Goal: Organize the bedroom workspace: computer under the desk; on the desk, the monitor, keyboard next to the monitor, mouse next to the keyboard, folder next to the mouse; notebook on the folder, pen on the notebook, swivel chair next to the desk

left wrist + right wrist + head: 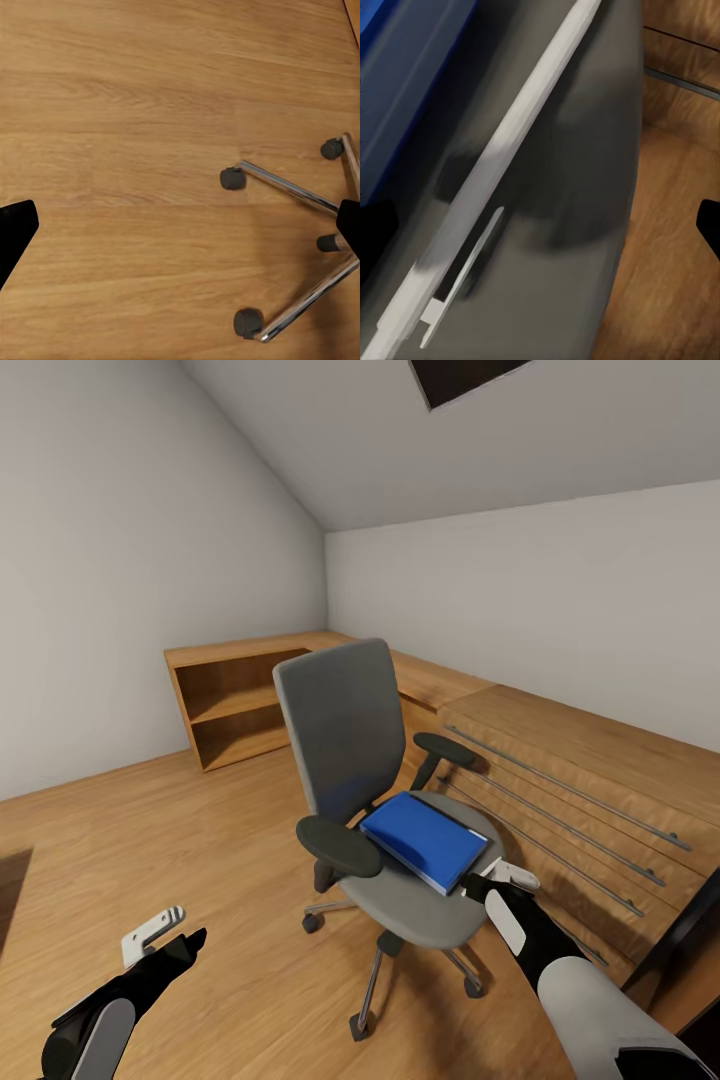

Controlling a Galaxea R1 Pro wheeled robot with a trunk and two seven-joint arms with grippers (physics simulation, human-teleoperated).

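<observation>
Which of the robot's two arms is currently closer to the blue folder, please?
Right. The right tool is at the seat edge beside the blue folder; the left tool hangs over the floor, well away from the swivel chair.

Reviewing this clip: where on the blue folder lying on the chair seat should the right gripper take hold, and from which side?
Probably the blue folder corner nearest the right gripper, approached from the swivel chair's open front. The folder lies flat on the grey seat, with the backrest behind it and the armrests at its sides. That near edge looks thick enough for one finger above and one slid beneath it.

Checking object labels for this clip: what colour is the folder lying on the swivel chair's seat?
Bright blue. The folder shows best in the head view, flat on the grey seat of the swivel chair.
</observation>
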